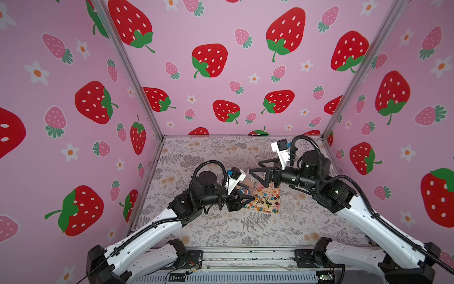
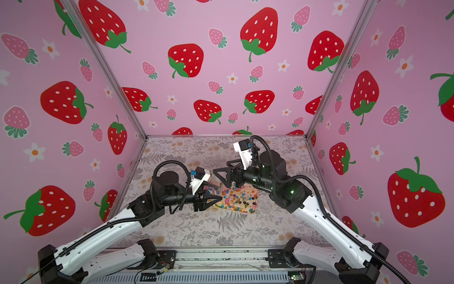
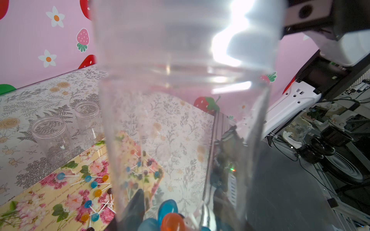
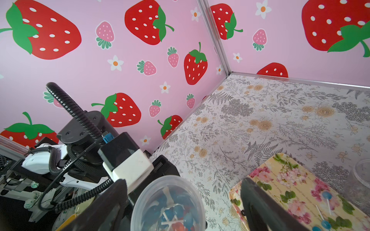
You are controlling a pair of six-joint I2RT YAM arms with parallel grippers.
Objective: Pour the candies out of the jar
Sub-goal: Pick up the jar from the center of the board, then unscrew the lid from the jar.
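Some candies (image 4: pixel 177 212) sit in the jar (image 4: pixel 168 197) the left tool (image 1: pixel 248 198) clamps; right tool (image 1: pixel 254 166) apart; next, close it on the jar's lid.

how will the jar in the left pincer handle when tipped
Probably light: the jar looks like clear plastic and is only partly filled with candies. Likely slippery: its wall looks smooth and glossy. The candies may shift and roll once it tilts, being round-headed.

The jar (image 4: pixel 168 202) is clear plastic with its lid on, gripped by the left tool (image 1: pixel 247 196) just beside the flowered tray (image 4: pixel 296 186). A few candies (image 4: pixel 176 213), blue and red, lie at its bottom. Many more lie scattered across the tray, their white sticks pointing every way.
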